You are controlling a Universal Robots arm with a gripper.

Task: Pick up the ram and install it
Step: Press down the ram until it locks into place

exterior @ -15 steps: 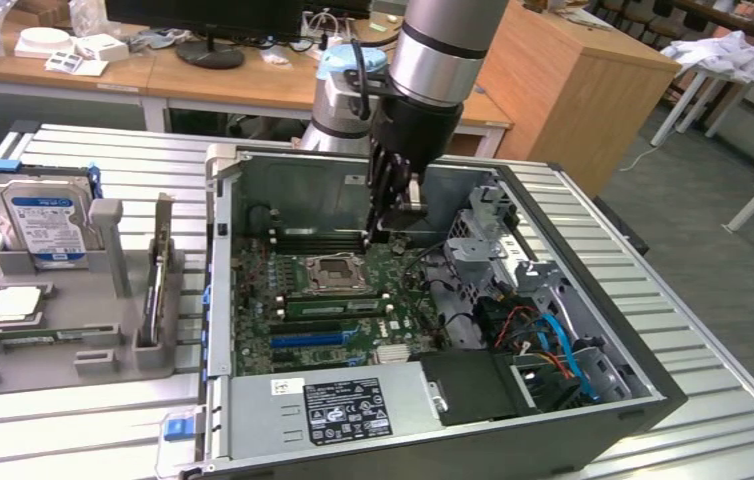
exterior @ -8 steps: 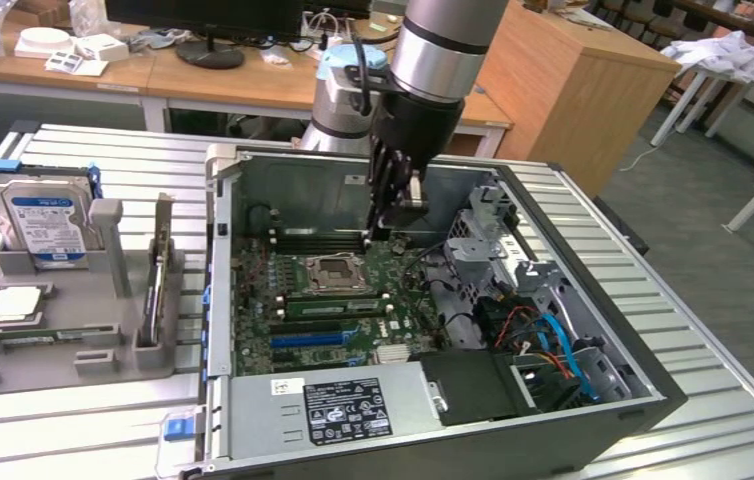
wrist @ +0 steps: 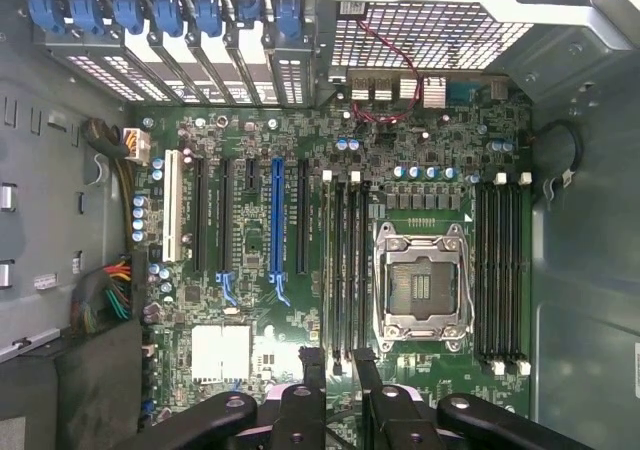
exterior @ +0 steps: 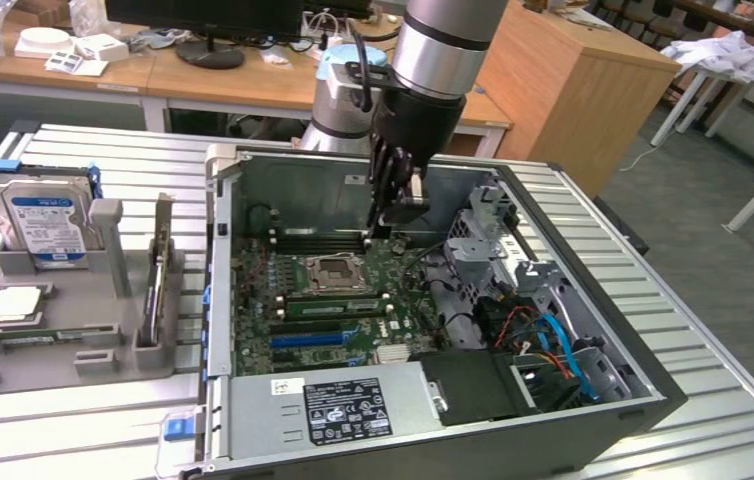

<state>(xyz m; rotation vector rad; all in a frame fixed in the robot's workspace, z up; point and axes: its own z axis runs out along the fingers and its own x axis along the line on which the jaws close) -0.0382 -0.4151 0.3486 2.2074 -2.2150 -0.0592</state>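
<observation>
My gripper (exterior: pixel 397 226) hangs inside the open computer case (exterior: pixel 617 330), above the motherboard (exterior: pixel 350 290) near its memory slots (wrist: pixel 345 270). Its two black fingers (wrist: pixel 312 370) stand apart with bare board showing between them, so the gripper (wrist: pixel 338 358) is open and holds nothing. The processor socket (wrist: pixel 420 285) lies just beside the fingers' line and is vacant. A long thin stick standing on edge in the grey holder (exterior: pixel 64 355), at the exterior view's left, looks like the ram (exterior: pixel 157 290). It is well away from the gripper, outside the case.
The holder also carries a silver hard drive (exterior: pixel 41 215) with a blue-white label and a square silver processor chip (exterior: pixel 14 305). Inside the case are a drive cage (exterior: pixel 484 235), loose cables (exterior: pixel 551 340) and the power supply (exterior: pixel 337 405). A second bank of memory slots (wrist: pixel 500 270) flanks the socket.
</observation>
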